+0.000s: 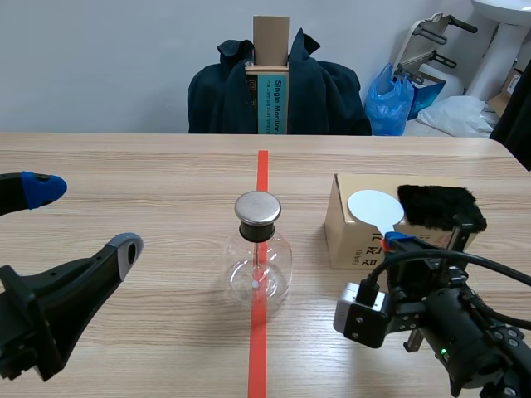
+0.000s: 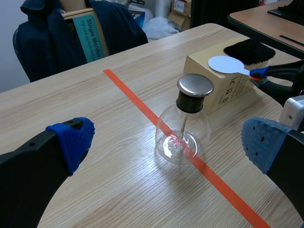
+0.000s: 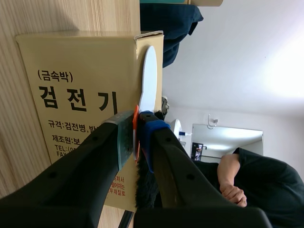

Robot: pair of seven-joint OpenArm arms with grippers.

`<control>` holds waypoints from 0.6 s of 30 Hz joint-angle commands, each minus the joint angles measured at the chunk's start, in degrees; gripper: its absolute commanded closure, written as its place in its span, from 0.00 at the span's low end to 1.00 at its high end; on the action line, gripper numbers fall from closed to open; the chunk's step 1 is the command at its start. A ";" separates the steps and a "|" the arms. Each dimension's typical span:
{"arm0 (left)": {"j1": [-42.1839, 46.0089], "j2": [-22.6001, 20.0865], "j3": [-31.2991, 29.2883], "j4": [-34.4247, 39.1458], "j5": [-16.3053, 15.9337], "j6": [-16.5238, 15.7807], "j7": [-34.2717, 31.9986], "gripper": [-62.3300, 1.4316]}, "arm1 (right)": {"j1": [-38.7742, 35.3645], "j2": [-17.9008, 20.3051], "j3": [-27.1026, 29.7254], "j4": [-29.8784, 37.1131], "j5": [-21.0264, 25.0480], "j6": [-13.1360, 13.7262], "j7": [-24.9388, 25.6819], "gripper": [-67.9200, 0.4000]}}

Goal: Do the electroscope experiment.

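Observation:
The electroscope, a round glass flask (image 1: pixel 261 264) with a metal cap (image 1: pixel 257 209), stands on the red tape line at the table's middle. In the left wrist view the flask (image 2: pixel 183 130) is ahead of my left gripper (image 2: pixel 166 140), which is open and holds nothing. To the right, a white round paddle (image 1: pixel 375 207) is held close to a cardboard box (image 1: pixel 353 236), beside a black fur pad (image 1: pixel 440 207). My right gripper (image 1: pixel 398 242) is shut on the paddle's orange handle (image 3: pixel 136 126); the white disc (image 3: pixel 149 76) sticks out past its pads along the box (image 3: pixel 71 95).
A chair draped with a dark jacket (image 1: pixel 278 87) and holding an upright box stands behind the table's far edge. A person in black (image 3: pixel 237 175) is off to the right. Bare wood lies left of the flask.

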 commanded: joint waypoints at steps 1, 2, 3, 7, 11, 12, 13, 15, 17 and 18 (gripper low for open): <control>-0.02 0.02 0.37 0.81 -0.37 -0.11 -0.76 0.00 | 0.68 0.92 0.48 1.18 -0.04 -0.63 0.22 0.98; -0.02 0.02 0.37 0.81 -0.37 -0.11 -0.76 0.00 | 0.68 0.92 0.48 1.18 -0.04 -0.72 0.24 0.98; -0.02 0.02 0.37 0.81 -0.37 -0.11 -0.76 0.00 | 0.68 0.92 0.57 1.18 -0.04 -1.42 0.26 0.98; -0.02 0.02 0.37 0.81 -0.37 -0.11 -0.76 0.00 | 0.68 0.92 1.53 1.25 -0.04 -7.67 2.89 0.98; -0.02 0.00 0.37 0.81 -0.37 -0.11 -0.76 0.00 | 0.68 0.92 2.89 1.97 -0.02 -14.45 6.80 0.98; -0.02 0.00 0.37 0.81 -0.37 -0.11 -0.74 0.00 | 0.68 0.92 3.26 2.36 0.02 -15.76 7.48 0.98; -0.02 0.00 0.37 0.81 -0.37 -0.11 -0.72 0.00 | 0.70 0.94 3.67 2.95 0.02 -16.96 8.07 0.98; -0.02 0.00 0.37 0.72 -0.37 -0.11 -0.55 0.00 | 0.70 0.94 4.59 4.70 0.33 -18.78 8.55 0.98; -0.02 -0.02 0.37 0.70 -0.33 -0.11 -0.26 0.00 | 0.68 0.94 5.55 7.04 1.40 -20.19 8.90 0.98; -0.04 -0.04 0.37 0.68 -0.31 -0.11 0.28 0.00 | 0.66 0.94 5.99 8.24 2.16 -20.19 9.03 0.98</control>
